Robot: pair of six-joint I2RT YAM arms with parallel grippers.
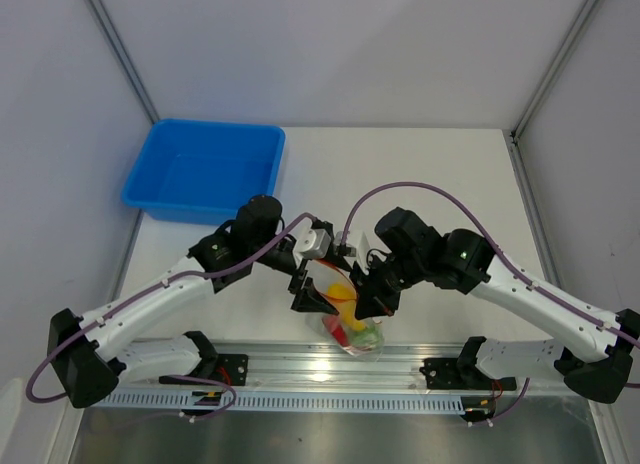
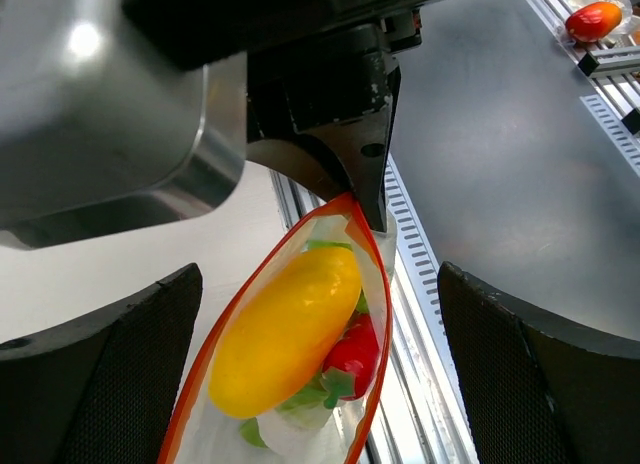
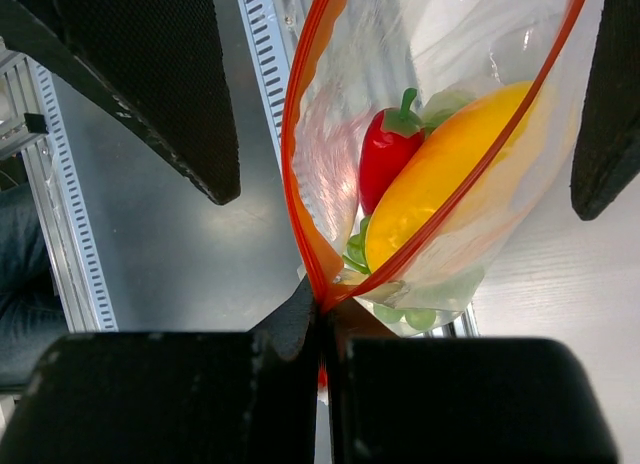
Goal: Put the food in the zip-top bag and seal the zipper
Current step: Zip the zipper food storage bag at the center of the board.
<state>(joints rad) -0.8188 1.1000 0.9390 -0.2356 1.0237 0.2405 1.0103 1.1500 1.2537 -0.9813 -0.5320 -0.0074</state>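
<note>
The clear zip-top bag [image 1: 355, 332] hangs at the table's near edge between both grippers. Its red-orange zipper [image 3: 290, 184] gapes in a wide loop. My right gripper [image 3: 325, 306] is shut on one end of the zipper, where the two strips meet. The left gripper [image 2: 318, 284] is open, with one finger [image 2: 100, 374] on each side of the mouth and neither touching it. Inside the bag lie the yellow-orange piece [image 2: 285, 329], the red chili pepper [image 2: 352, 352], green grapes [image 3: 410, 314] and a white piece with green leaves [image 2: 290, 424].
A blue bin [image 1: 205, 169] stands at the back left of the table. An aluminium rail [image 1: 300, 369] runs along the near edge, just under the bag. A small orange-red rounded object [image 2: 593, 20] lies far off beyond the rail.
</note>
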